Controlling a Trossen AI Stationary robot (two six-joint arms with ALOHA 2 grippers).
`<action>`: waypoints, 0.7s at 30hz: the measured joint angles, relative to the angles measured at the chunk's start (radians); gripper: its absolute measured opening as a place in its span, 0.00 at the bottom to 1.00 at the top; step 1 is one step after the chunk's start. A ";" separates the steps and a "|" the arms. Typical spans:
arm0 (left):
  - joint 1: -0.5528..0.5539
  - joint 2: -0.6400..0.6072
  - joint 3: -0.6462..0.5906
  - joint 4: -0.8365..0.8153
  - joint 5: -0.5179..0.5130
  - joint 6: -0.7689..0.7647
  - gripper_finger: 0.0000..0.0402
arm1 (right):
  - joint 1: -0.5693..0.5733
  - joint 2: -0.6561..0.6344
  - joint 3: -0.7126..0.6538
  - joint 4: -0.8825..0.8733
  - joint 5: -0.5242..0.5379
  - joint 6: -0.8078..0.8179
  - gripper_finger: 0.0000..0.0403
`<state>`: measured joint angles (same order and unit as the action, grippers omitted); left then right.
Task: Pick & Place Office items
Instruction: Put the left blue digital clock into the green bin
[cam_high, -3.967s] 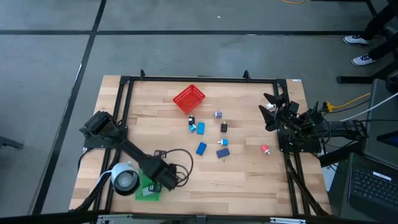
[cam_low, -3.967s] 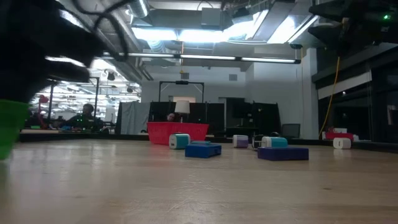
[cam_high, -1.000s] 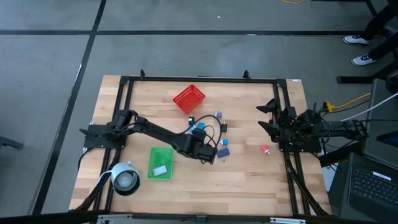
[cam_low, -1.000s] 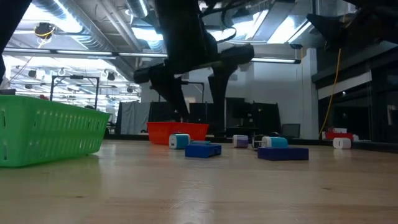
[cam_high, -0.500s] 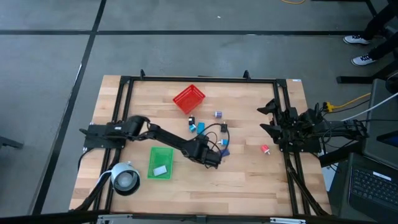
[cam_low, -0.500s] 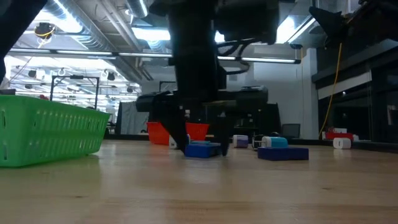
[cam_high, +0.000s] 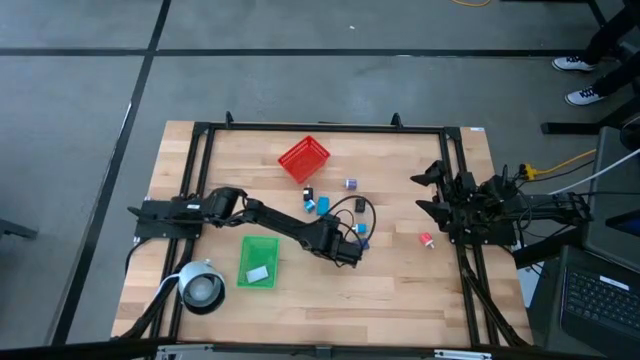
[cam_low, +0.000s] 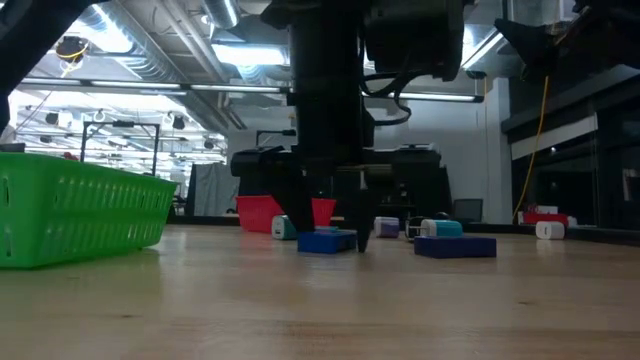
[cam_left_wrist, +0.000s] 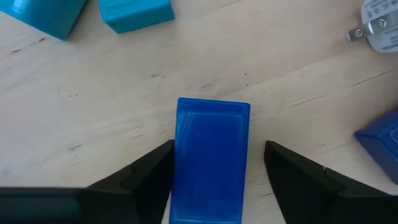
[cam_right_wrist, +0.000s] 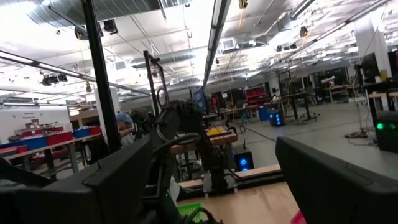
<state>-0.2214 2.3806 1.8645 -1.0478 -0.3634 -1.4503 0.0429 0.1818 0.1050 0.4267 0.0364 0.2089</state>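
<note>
Left wrist view puts your left gripper (cam_left_wrist: 214, 177) astride the flat rectangular blue block (cam_left_wrist: 210, 158), fingers spread either side, not clamped; its long axis runs along them. The block lies right of the green mesh tray (cam_high: 259, 261), the parked, open right gripper (cam_high: 428, 192) well apart.

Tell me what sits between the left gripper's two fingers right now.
A blue block lies flat on the table between the left gripper fingers, with a gap showing only on the right side in the left wrist view.

The left gripper (cam_left_wrist: 211, 180) stands mid-tabletop (cam_high: 400, 290), one of its fingers (cam_left_wrist: 140, 177) on each side of a block (cam_left_wrist: 210, 158). The basket (cam_high: 303, 159) lies behind it, the tray (cam_high: 262, 247) to its left. The right gripper (cam_high: 428, 190) waits at the right edge.
</note>
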 joint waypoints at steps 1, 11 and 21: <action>0.000 0.000 0.000 -0.003 0.000 0.010 0.56 | 0.000 0.000 0.000 -0.005 0.000 0.006 0.86; -0.045 -0.026 -0.011 0.119 -0.176 0.263 0.38 | 0.000 0.000 0.000 -0.012 -0.029 0.037 0.86; -0.204 -0.273 -0.010 0.054 -0.520 0.410 0.38 | 0.000 0.000 0.000 -0.013 -0.032 0.039 0.86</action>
<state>-0.4253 2.1077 1.8549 -0.9936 -0.8832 -1.0398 0.0429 0.1818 0.1050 0.4137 0.0040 0.2478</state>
